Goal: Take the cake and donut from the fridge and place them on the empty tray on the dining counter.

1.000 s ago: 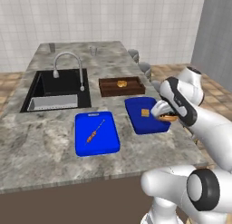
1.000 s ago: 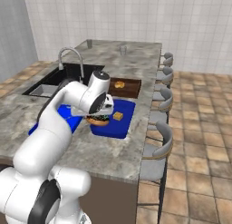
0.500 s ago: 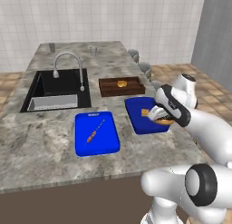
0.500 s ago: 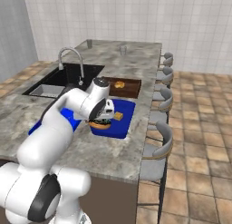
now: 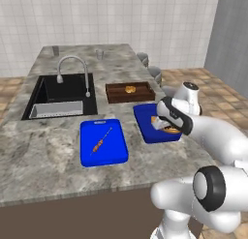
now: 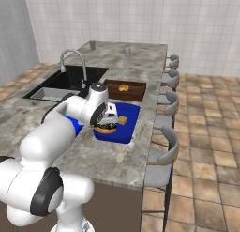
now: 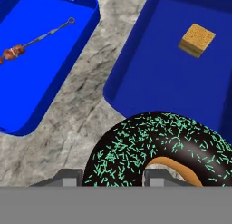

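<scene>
My gripper [image 5: 162,126] [image 6: 107,125] is shut on the donut [image 7: 158,150], a ring with dark chocolate glaze and green specks. It hangs just above the near end of the dark blue tray [image 5: 145,118] [image 6: 130,112] [image 7: 149,73] on the grey marbled dining counter [image 5: 43,151]. The donut [image 6: 105,129] sits low under the hand. The cake [image 7: 197,39] [image 6: 123,119], a small yellow spongy block, lies near the tray's middle. The fridge is out of view.
Left of the tray lies a brighter blue board [image 5: 103,142] [image 7: 41,69] with a skewer on it. Behind the tray stands a brown wooden tray [image 5: 130,92] with a golden bun [image 6: 123,88]. The black sink [image 5: 60,95] and tap [image 5: 72,68] are at far left; stools [image 6: 168,104] line the right edge.
The hand has come down and slightly toward the near end of the tray, still gripping the donut. Nothing else has moved.
</scene>
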Robot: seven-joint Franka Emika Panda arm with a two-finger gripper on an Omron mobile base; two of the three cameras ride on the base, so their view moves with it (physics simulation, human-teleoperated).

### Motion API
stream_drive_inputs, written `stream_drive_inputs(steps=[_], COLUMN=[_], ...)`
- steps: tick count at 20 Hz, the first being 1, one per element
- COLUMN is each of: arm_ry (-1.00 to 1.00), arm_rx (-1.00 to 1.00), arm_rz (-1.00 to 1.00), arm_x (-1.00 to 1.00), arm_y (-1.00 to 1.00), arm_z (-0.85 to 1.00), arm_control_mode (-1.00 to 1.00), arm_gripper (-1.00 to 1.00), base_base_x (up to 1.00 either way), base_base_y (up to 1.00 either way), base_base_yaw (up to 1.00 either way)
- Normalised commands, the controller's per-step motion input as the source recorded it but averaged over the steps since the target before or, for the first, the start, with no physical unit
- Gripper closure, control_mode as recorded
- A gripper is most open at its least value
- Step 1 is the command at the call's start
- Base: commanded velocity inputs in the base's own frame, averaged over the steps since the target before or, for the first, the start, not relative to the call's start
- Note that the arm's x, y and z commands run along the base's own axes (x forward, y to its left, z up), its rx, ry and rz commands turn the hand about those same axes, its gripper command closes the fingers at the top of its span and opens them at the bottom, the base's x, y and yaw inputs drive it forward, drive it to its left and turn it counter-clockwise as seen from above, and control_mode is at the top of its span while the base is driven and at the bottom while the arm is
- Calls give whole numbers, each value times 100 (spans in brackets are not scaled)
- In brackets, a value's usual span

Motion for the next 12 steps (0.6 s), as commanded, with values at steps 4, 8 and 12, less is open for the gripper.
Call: stream_drive_inputs(steps=[4,8,12], arm_ry=[0,0,0], arm_rx=[-11,-8,-2], arm_rz=[-8,-6,-4], arm_x=[27,33,44], arm_y=[-1,-4,-8], arm_z=[-20,-27,-25], arm_control_mode=[-100,-100,-100], arm_gripper=[100,100,100], base_base_x=[0,0,0], base_base_y=[0,0,0], base_base_yaw=[0,0,0])
